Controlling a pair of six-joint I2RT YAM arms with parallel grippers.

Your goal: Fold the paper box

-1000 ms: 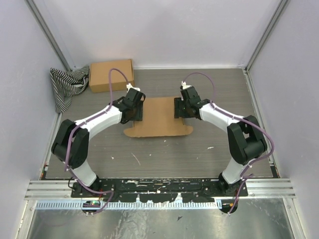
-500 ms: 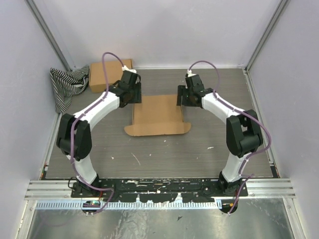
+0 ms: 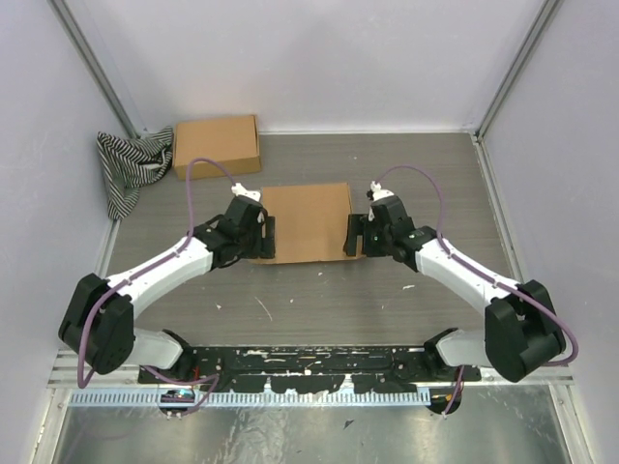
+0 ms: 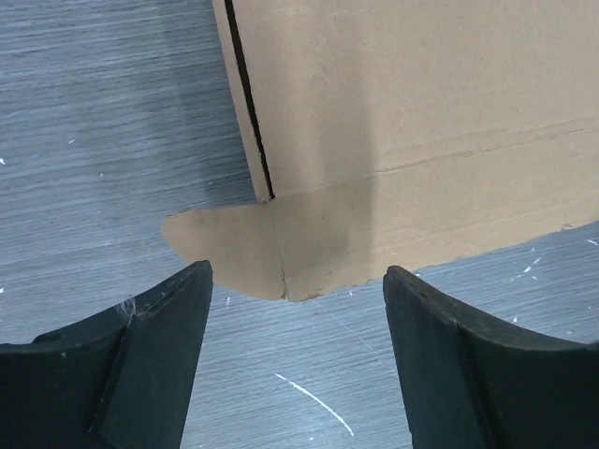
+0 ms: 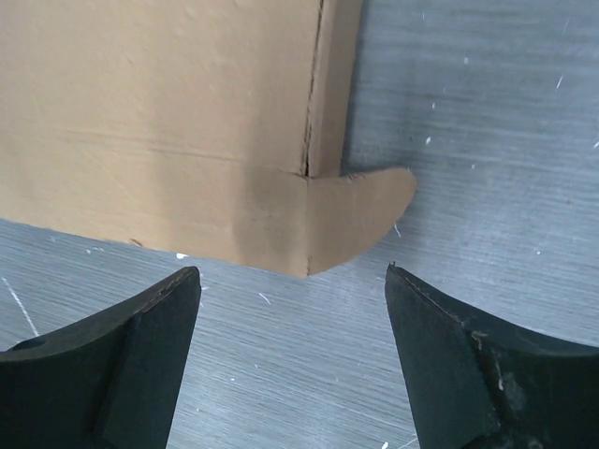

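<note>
You find no readable text, label, brand or number: plain brown cardboard mailer sheet (image 3: 306, 222) blank in all views.

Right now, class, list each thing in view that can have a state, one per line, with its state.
paper box: lying flat, only partly folded.
second cardboard box: closed, assembled.
striped cloth: crumpled.
left end effector: open, empty.
right end effector: open, empty.

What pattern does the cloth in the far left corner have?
The cloth has black-and-white stripes, seen best in the top external view.
</note>
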